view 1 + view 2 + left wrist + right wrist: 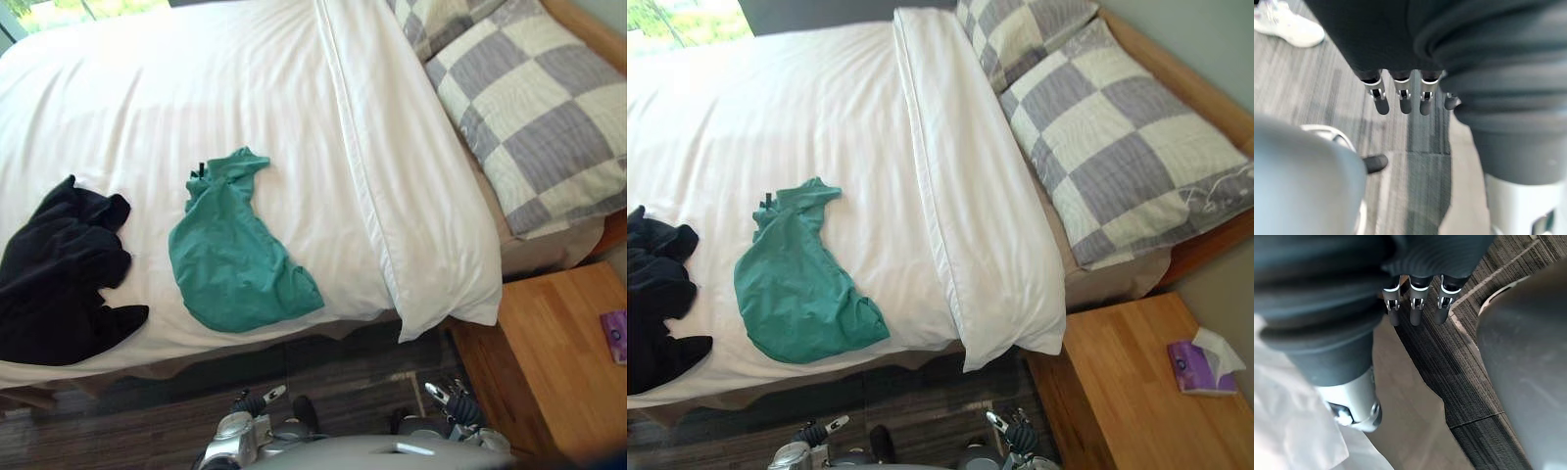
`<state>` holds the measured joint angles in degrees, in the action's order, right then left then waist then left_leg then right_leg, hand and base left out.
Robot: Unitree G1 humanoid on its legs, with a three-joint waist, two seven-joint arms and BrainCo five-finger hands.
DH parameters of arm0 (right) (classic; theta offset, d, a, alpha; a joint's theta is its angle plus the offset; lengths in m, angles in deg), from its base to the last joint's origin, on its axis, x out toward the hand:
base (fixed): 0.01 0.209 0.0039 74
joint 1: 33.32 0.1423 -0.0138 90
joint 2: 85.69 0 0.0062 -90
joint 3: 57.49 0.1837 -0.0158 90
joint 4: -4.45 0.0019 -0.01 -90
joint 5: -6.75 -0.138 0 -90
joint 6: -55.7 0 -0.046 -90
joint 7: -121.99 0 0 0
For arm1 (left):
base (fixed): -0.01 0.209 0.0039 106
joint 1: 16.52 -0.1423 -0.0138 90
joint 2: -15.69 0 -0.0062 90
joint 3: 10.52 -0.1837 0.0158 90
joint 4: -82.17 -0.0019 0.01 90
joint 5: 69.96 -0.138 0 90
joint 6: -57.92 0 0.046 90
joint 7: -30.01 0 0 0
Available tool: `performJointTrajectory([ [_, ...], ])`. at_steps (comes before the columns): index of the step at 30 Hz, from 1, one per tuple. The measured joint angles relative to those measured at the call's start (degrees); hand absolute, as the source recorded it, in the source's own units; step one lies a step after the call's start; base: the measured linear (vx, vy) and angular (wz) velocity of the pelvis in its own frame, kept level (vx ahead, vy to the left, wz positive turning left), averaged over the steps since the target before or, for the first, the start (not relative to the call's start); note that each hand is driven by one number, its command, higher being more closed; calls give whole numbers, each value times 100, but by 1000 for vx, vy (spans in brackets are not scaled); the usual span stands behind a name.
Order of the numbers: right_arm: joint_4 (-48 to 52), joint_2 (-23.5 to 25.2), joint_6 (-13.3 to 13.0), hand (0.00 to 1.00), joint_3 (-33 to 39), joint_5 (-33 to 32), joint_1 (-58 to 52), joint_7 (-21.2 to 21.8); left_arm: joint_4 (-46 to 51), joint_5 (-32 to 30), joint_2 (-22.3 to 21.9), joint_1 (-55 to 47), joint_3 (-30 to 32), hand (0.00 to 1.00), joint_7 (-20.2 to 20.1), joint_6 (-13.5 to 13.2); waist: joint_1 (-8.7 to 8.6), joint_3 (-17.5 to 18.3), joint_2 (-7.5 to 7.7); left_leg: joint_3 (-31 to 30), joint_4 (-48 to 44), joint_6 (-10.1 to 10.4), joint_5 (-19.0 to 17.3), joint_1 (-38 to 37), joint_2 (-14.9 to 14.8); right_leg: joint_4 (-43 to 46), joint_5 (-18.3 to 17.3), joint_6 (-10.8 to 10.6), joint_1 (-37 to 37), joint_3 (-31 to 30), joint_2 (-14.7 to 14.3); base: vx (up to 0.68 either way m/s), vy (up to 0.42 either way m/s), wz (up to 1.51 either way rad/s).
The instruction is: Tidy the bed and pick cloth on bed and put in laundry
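Green cloth [235, 255] lower centre on bed [196, 88], black cloth [59, 269] lower left; checked pillows [549, 117] upper right, tissue box [1200, 364] on bench [1117, 392] lower right. Left hand [1400, 95], right hand [1415, 308] fingers straight, empty, over floor [1449, 357]

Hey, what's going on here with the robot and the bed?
Nothing is being handled yet. A green cloth and a black cloth lie on the white bed, near the edge closest to the robot. The robot's left hand and right hand hang open over the floor, holding nothing.
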<state>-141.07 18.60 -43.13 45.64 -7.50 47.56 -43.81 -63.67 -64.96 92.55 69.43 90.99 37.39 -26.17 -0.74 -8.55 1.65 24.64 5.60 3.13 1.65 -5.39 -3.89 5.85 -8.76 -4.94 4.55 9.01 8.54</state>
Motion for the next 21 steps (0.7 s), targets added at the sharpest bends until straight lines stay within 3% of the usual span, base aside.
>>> performJointTrajectory([
  [3, 0, 56, 151, 0, 99, 208, 23, 16, 0, 3, -13, -45, 37, 0, 8, -30, 7, 30, 11, -17, 27, -12, 9, -79, 10, -78, 5, 10, 113, 58, 1, -50, 0, 4],
  [8, 4, 74, 161, 0, 88, 418, 33, 43, 2, -8, -126, -106, 315, 0, 67, 17, 14, 88, -34, -29, -19, -36, -2, -196, 34, -58, -20, 34, 240, 87, 20, -32, 6, 2],
  [11, 74, 57, 172, 0, 81, 391, 65, 17, 138, -7, -152, -104, 489, 0, 187, -84, 32, -80, 2, -178, -1293, -124, -598, 217, -151, 346, -206, 29, 267, 145, 136, -43, 9, 16],
  [12, 81, 29, 199, 0, 86, 350, 75, 3, 170, -12, -177, -113, 476, 0, 205, -200, 45, -89, -35, -196, -1875, -157, -876, 451, -272, 768, -439, 10, 88, 119, 184, -98, 22, 2],
  [14, 79, 17, 248, 0, 98, 298, 106, 31, 170, -10, -157, -134, 461, 0, 263, -323, 43, -86, -12, -211, -2021, -166, -934, 548, -263, 1099, -602, 20, -79, 70, 280, -111, 69, 2],
  [15, 87, 32, 284, 0, 196, 311, 112, 56, 176, 6, -144, -129, 494, 0, 285, -438, 37, -136, 127, -277, -2361, -184, -1032, 681, -231, 1274, -673, 61, -213, -2, 444, -99, 125, -13],
  [17, 96, -15, 283, 0, 356, 350, 123, 86, 262, 25, -135, -158, 496, 0, 278, -541, 38, -140, 96, -407, -3143, -251, -1334, 883, -610, 1405, -721, 79, -290, -162, 595, -58, 148, -32],
  [19, 71, -320, 279, 0, 479, 439, 125, 98, 231, 69, -122, -227, 434, 0, 186, -734, 12, -148, 86, -990, -3376, -141, -1280, 849, -1186, 1898, -895, -201, -620, -568, 985, -25, 281, -42],
  [20, 40, -376, 284, 0, 504, 439, 127, 96, 216, 76, -119, -227, 423, 0, 150, -772, 0, -148, 85, -1124, -3351, -121, -1236, 842, -1244, 1997, -938, -276, -685, -642, 1062, -16, 378, -21],
  [21, -109, -523, 300, 0, 669, 446, 148, 79, 128, 124, -88, -214, 346, 0, 49, -880, -59, -147, 77, -1512, -3192, -142, -1044, 800, -1328, 2241, -1033, -534, -845, -771, 1330, 4, 442, 1],
])
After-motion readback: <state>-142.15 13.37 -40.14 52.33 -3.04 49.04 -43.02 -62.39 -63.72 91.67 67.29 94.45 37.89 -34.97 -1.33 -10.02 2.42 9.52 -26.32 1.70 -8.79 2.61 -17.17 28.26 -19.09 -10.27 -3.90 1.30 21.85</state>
